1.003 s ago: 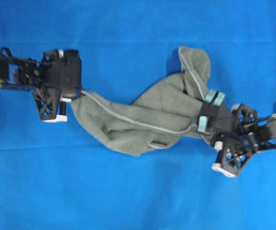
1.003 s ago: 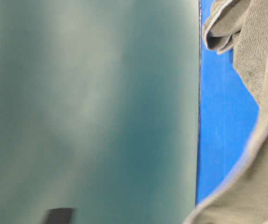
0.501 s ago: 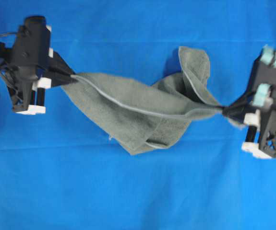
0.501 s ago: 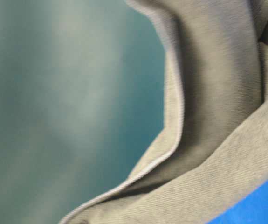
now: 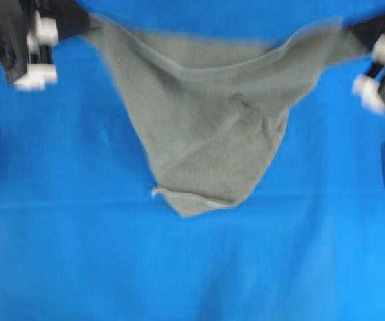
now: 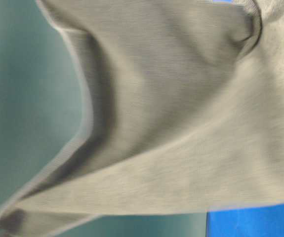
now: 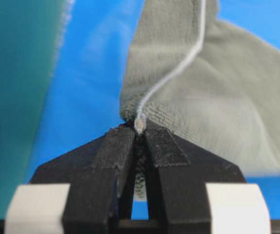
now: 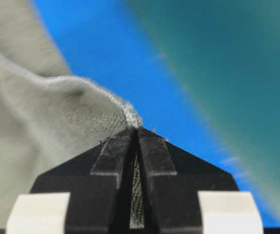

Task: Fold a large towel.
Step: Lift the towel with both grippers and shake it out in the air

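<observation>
1. Currently the towel [image 5: 205, 127] is hanging stretched between the two claws, above the worktop [image 5: 192, 267], which is covered in a bright blue cloth [image 5: 78, 254].
2. Left claw [image 7: 140, 127], at the top left corner of the overhead view, is pinching one corner of the towel; its jaws are pressed together on the cloth, with the pale hem [image 7: 178, 68] running out from between the tips.
3. Right claw [image 8: 136, 128], at the top right corner of the overhead view, is likewise pinching the opposite corner, jaws pressed together, with terry cloth showing in the slit between them.
4. Top edge of the towel is sagging in a shallow curve between the two grips; the rest is drooping into a rough triangle.
5. Lowest point is sitting near the middle of the overhead view, with a bit of hem curling at the tip [image 5: 179, 195].
6. Table-level view is showing mostly towel, close and blurred, with a draped fold.
</observation>
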Tool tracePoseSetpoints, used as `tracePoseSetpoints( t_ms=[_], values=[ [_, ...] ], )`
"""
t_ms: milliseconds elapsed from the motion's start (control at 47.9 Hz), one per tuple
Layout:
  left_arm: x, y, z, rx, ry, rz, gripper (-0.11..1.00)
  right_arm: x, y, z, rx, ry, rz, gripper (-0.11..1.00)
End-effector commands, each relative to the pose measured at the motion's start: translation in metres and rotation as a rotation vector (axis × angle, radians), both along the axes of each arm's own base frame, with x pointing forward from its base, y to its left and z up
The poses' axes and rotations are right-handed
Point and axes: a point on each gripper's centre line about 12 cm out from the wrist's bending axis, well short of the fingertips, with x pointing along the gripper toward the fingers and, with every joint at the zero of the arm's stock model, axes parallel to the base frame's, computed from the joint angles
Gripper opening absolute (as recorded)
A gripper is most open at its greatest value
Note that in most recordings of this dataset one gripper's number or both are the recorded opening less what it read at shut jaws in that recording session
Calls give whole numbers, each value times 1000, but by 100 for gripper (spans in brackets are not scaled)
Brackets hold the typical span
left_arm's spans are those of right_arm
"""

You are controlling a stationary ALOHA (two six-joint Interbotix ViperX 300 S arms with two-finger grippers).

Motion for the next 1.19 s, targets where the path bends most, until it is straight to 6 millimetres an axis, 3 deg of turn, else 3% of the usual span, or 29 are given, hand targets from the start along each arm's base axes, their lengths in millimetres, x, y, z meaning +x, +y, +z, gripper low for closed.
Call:
tracePoseSetpoints(
  t_ms=[0, 188, 334, 439, 585, 940, 1065, 1170],
  values=[
    [-6, 14, 41, 45, -93, 50, 1, -14, -19, 35, -96, -68, -73, 2],
    [-6, 38, 86, 84, -176, 124, 1, -31, -40, 86, -272, -142, -132, 2],
    [-2, 36, 108, 67, -163, 117, 1, -32, -37, 125, -290, -250, -98, 2],
    [-3, 11, 128, 9, -137, 63, 1, -29, -16, 149, -193, -351, 10, 2],
    [-6, -38, 147, -72, -81, -71, 1, -23, 22, 165, -56, -407, 212, 2],
    [-15, -147, 143, -414, 65, -250, 1, -13, 123, 165, 174, -411, 699, 2],
    [-20, -160, 151, -476, 64, -257, 1, -7, 151, 170, 203, -451, 807, 2],
    [-20, -162, 156, -513, 57, -236, 1, -2, 159, 171, 206, -451, 825, 2]
  ],
)
